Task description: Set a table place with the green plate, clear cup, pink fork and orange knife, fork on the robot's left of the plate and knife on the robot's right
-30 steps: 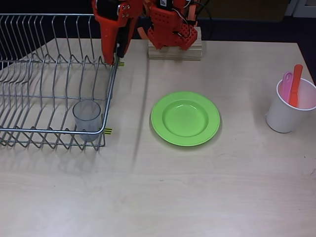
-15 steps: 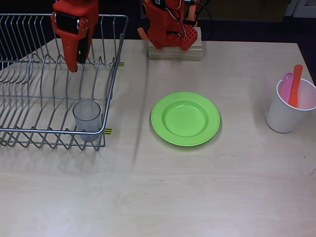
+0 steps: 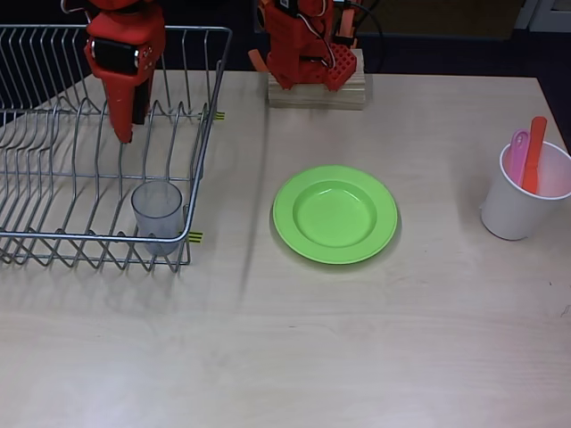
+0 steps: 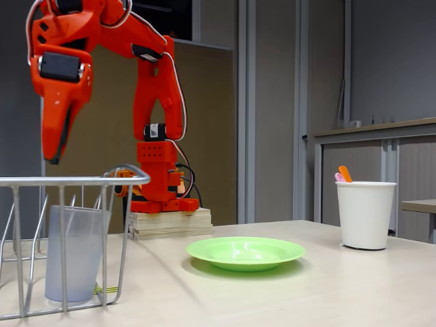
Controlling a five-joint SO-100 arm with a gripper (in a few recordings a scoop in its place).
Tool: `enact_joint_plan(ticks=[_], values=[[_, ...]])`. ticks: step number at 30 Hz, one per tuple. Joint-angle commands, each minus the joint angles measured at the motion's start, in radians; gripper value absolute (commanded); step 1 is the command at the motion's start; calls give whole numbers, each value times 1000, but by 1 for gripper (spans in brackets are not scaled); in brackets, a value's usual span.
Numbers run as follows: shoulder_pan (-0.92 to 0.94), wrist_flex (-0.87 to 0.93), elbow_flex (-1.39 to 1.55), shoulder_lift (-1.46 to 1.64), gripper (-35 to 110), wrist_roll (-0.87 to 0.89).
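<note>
We are now hanging our orange two-finger gripper (image 3: 122, 134) — fingers slightly apart, empty — upper left, having swung over the wire rack (image 3: 53, 245) toward the small translucent plastic cup (image 3: 157, 212).

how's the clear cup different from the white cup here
The clear cup is see-through and greyish; the white cup is opaque. The clear cup stands inside the wire dish rack, the white cup on the bare table. The clear cup looks empty; the white cup holds the pink fork and orange knife. Both stand upright.
</note>
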Motion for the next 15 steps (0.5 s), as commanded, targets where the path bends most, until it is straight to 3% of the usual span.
enact_joint_plan(ticks=[1, 6, 15], values=[[9, 17, -11, 14, 36, -2], [-23, 6, -14, -28, 45, 51], [-95, -78, 5, -114, 47, 58]])
